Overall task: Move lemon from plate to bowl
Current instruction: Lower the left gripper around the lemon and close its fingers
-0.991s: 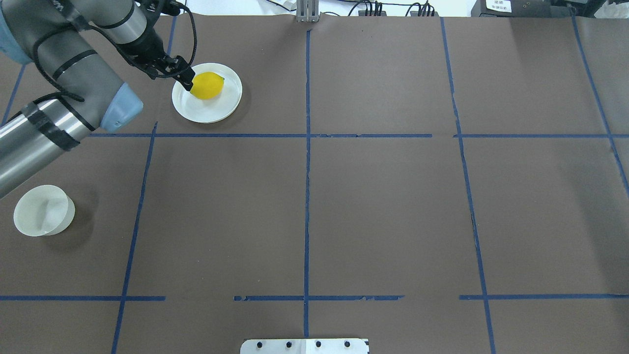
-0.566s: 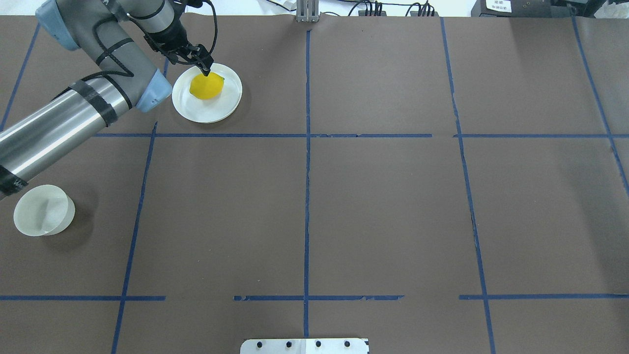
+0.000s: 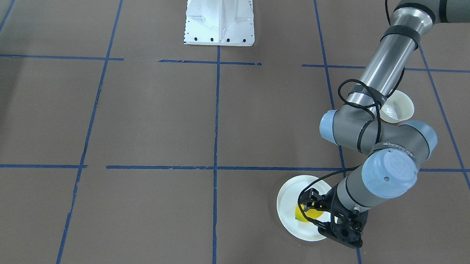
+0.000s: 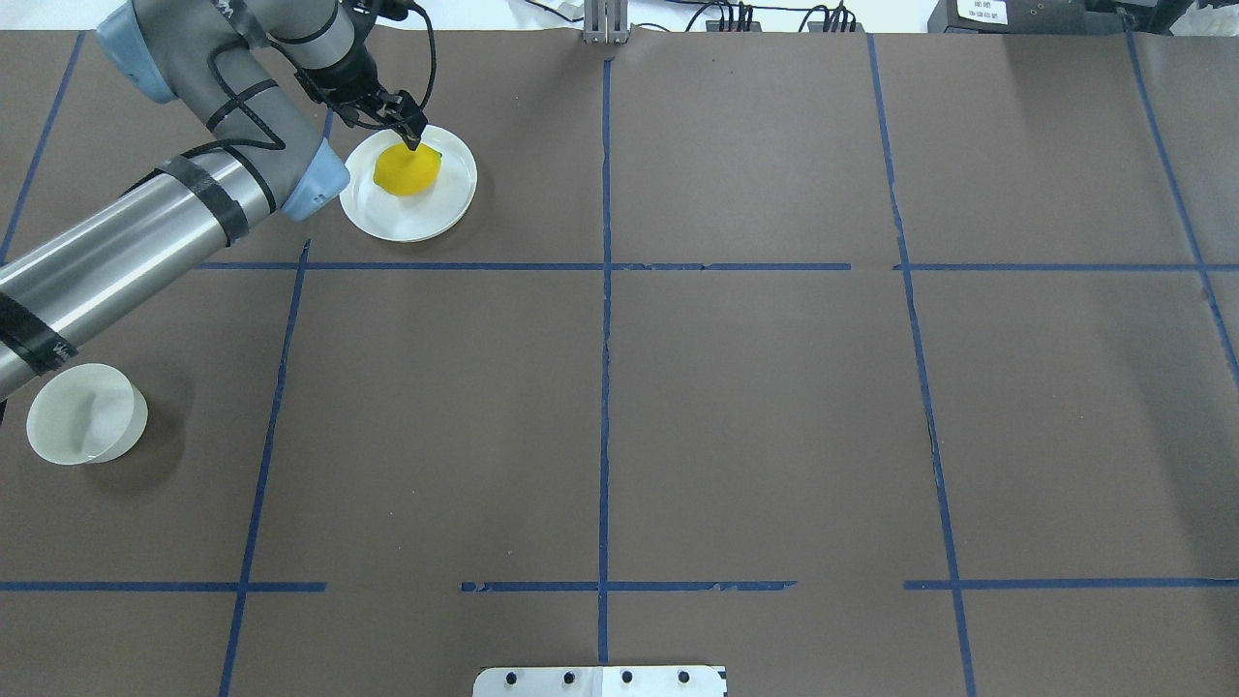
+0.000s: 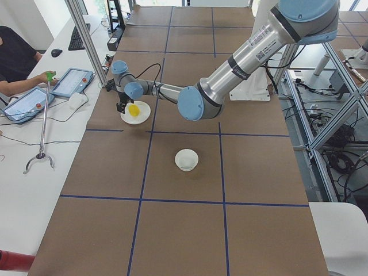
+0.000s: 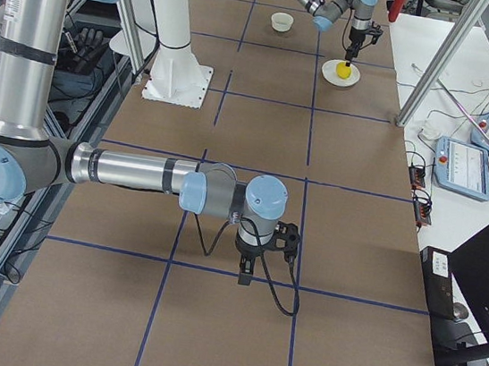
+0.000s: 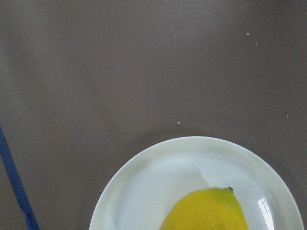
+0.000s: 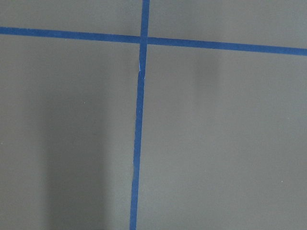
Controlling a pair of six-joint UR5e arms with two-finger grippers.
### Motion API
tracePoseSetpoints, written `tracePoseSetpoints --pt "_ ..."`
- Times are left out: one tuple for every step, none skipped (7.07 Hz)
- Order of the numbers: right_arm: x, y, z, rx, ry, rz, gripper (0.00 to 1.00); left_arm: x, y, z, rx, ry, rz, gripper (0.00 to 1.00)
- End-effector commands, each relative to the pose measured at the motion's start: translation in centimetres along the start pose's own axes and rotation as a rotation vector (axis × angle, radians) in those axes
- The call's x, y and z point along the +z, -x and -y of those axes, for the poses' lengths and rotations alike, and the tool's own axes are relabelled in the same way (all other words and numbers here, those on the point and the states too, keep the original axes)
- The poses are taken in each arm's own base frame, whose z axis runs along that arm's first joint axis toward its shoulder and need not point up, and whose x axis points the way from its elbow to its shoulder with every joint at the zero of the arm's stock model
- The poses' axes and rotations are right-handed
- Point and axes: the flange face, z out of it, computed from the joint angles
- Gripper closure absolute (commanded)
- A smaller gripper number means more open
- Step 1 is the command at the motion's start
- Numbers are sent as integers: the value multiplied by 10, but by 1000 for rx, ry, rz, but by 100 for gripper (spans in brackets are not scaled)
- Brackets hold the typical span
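Observation:
The yellow lemon [image 4: 407, 172] lies on the flat white plate [image 4: 440, 211] at the table's far left. My left gripper [image 4: 411, 136] hangs just over the lemon's far edge. In the front-facing view its black fingers [image 3: 308, 197] stand apart over the lemon [image 3: 303, 217] on the plate [image 3: 289, 198], so it looks open and holds nothing. The left wrist view shows the lemon [image 7: 206, 213] on the plate [image 7: 153, 182] and no fingers. The small deep white bowl [image 4: 82, 414] stands empty at the near left, partly behind the arm in the front-facing view [image 3: 400, 105]. My right gripper [image 6: 246, 273] shows only in the exterior right view, holding nothing, and I cannot tell whether it is open.
Blue tape lines [image 4: 605, 290] divide the brown table cover. The robot's white base [image 3: 220, 16] stands at the near edge. My left forearm [image 4: 116, 252] stretches between the bowl and the plate. A person's hand and tablets [image 6: 486, 161] are on a side bench.
My left arm has swung forward. Its gripper has moved from the lemon's left side to over the lemon's far edge, with the wrist turned. The lemon, plate and bowl have not moved.

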Motion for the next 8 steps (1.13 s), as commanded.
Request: tracePoseSetpoints --pt "0 0 0 0 0 0 0 0 -4 1 1 1 -8 0" --pt "0 0 0 0 0 0 0 6 -11 -1 3 9 -12 0" --pt "0 0 0 0 0 0 0 11 -18 -4 3 16 -16 0" --pt "0 0 0 0 0 0 0 16 -25 -7 8 23 -20 0" --pt "0 0 0 0 0 0 0 22 -28 -10 5 30 -21 0" --pt "0 0 0 0 0 0 0 26 -30 -13 4 37 -23 0" --pt "0 0 0 0 0 0 0 29 -31 -14 3 40 -21 0" --pt "0 0 0 0 0 0 0 33 -28 -15 6 35 -22 0"
